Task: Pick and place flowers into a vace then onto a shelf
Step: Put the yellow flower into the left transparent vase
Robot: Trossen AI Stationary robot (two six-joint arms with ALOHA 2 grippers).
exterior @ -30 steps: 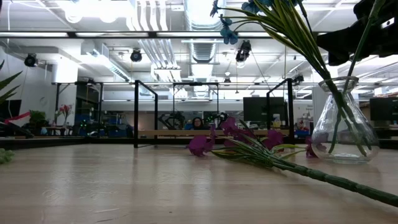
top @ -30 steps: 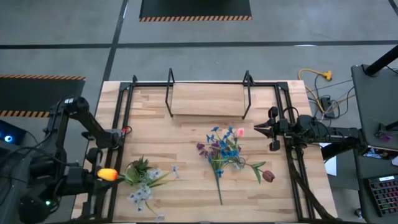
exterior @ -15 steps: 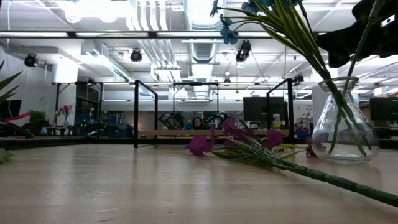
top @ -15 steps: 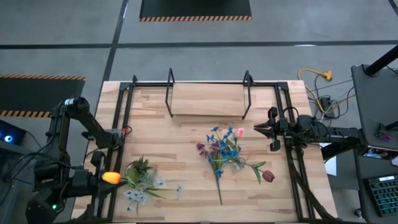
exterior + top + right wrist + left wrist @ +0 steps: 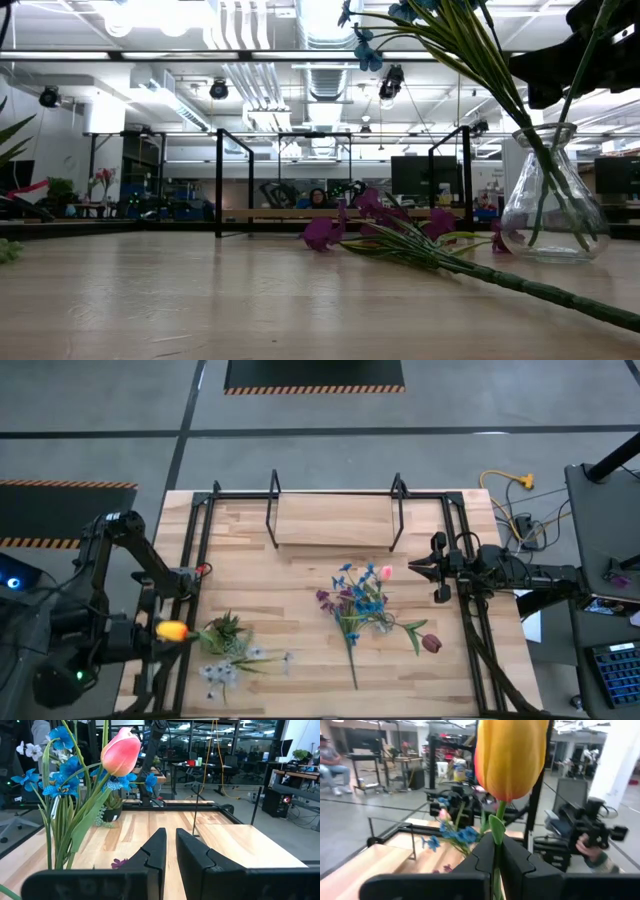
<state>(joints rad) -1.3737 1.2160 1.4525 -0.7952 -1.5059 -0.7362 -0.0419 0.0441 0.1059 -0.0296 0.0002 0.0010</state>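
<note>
Mid-pick: the left gripper (image 5: 496, 865), pinching an orange-yellow tulip's green stem (image 5: 510, 755), must next carry it to the clear round glass vase (image 5: 378, 622); the right gripper (image 5: 415, 568), fingers pressed together, waits by the table's right edge.

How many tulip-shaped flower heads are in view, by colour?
Yellow-orange tulip: 1, clamped by the left gripper
Pink tulip: 1, standing in the vase
Dark red tulip: 1, to the right of the vase in the high view
Total: 3
</note>
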